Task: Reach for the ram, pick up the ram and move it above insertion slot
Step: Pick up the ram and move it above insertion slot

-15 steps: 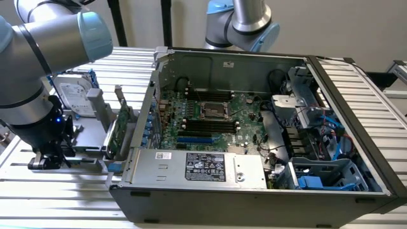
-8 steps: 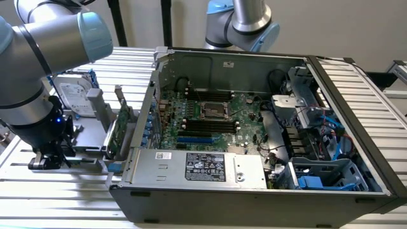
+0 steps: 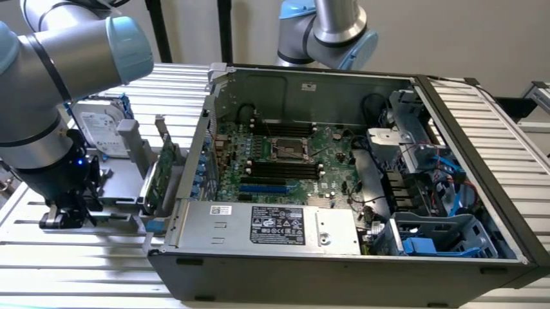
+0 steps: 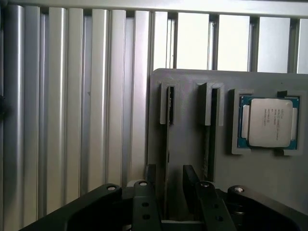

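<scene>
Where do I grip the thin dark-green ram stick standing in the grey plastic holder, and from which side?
Pinch the thin dark-green ram stick across its two flat faces, below its top edge, coming straight down from above. It stands on edge in a slot of the grey plastic holder, whose raised guide cages its end, so only that edge is free. The open gripper straddles it.

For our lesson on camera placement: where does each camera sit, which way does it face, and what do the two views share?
Exterior view: high off the arm, looking down into the open computer case on the slatted table; the arm stands at the exterior view's left.
Wrist view: on the wrist, facing along the open gripper at the ram in a grey holder.
Shared: the gripper and slatted table.
</scene>
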Action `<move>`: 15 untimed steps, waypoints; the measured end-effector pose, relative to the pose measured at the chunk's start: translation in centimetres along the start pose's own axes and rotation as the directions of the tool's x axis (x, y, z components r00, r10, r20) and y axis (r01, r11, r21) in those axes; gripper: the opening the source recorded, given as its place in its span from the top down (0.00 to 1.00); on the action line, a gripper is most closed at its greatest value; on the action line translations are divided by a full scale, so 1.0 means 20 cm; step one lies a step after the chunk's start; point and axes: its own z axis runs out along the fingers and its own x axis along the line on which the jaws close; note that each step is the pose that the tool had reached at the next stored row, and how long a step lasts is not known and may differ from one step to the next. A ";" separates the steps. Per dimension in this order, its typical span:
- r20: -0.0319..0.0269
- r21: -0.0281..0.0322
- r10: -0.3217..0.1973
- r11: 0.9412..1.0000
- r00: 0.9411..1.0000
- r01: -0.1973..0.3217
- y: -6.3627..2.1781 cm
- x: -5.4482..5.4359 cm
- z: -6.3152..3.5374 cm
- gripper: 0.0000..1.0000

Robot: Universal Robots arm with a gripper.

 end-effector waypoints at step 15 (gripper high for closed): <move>0.000 0.000 0.000 1.000 1.000 0.000 0.000 0.00 0.001 0.87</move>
